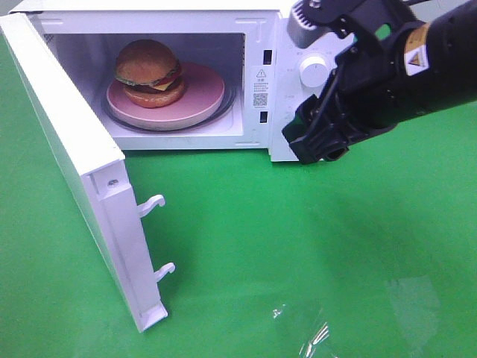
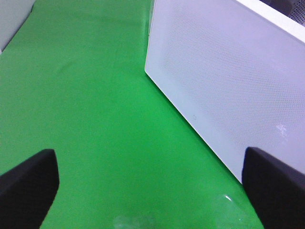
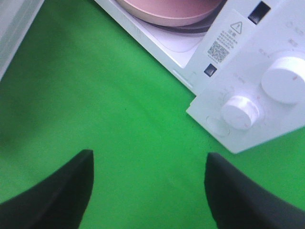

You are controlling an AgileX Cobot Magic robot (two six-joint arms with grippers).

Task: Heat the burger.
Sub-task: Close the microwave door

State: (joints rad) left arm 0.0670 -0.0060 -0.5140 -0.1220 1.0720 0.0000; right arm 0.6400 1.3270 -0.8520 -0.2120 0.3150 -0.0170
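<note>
Jaws spread; burger (image 1: 147,66) in microwave (image 1: 253,41); QR label (image 3: 224,40)

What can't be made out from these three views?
Left gripper: outside the exterior high view; left wrist view crops its jaws at the frame edge.
Burger: missing from the right wrist view; only the pink plate rim shows there.
Lower knob: hidden behind the right arm in the exterior high view.
Dial markings: too small and blurred in every view.
</note>
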